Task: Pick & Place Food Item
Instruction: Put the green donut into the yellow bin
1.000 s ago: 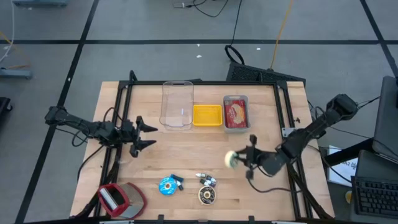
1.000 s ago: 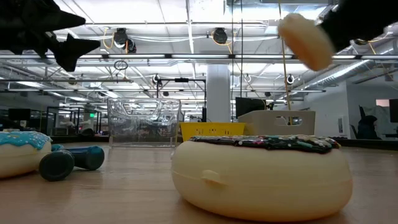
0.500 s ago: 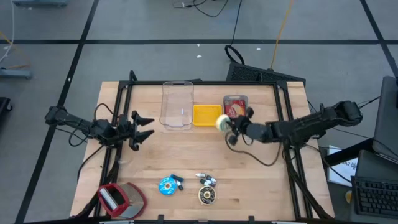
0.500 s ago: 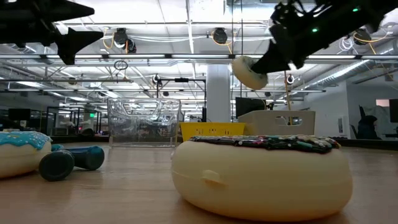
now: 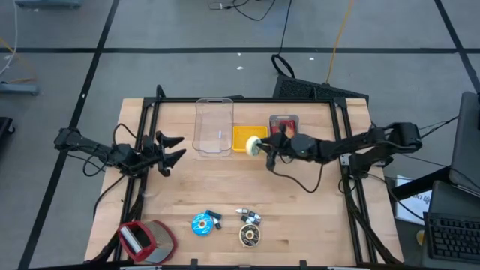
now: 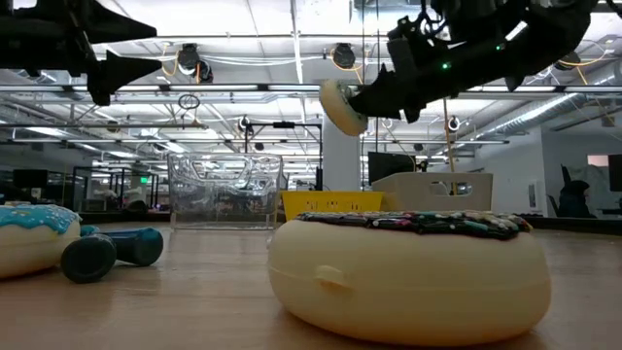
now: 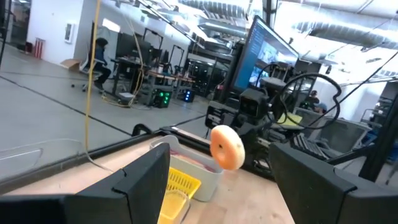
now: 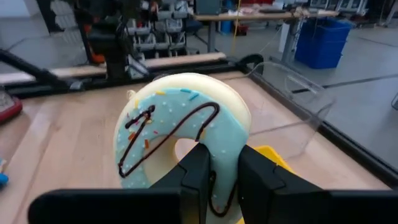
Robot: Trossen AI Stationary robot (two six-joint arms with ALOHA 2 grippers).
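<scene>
A donut (image 8: pixel 180 134) with light blue icing and a dark drizzle hangs in the air, with my right gripper (image 5: pixel 264 147) shut on it. In the high view the donut (image 5: pixel 255 145) is over the near right part of the yellow bin (image 5: pixel 246 137); in the low view it (image 6: pixel 340 105) is well above the table. The right arm reaches in from the table's right side. My left gripper (image 5: pixel 178 148) stands open and bare above the table's left part, beside the clear container (image 5: pixel 214 126). My right gripper pinches the donut's ring at the part of the rim (image 8: pixel 219 177) nearest the wrist, between its two fingers (image 8: pixel 196 177). The fingers come about level from the table's right side. The donut stands on edge beyond the fingertips, lifted clear of the bin and table.
A grey tray with red food (image 5: pixel 285 136) stands right of the yellow bin. Near the front edge lie a blue-iced donut (image 5: pixel 201 223), a small dark dumbbell (image 5: pixel 215 218), a sprinkled donut (image 5: pixel 250 235) and a red and grey object (image 5: pixel 146 238). Black frame rails (image 5: pixel 240 99) border the table.
My right gripper has swung from the table's right near part toward the far edge and the left, carrying the donut from over the open table right of the middle to above the yellow bin, staying shut on it. The left gripper has tipped slightly in place.
</scene>
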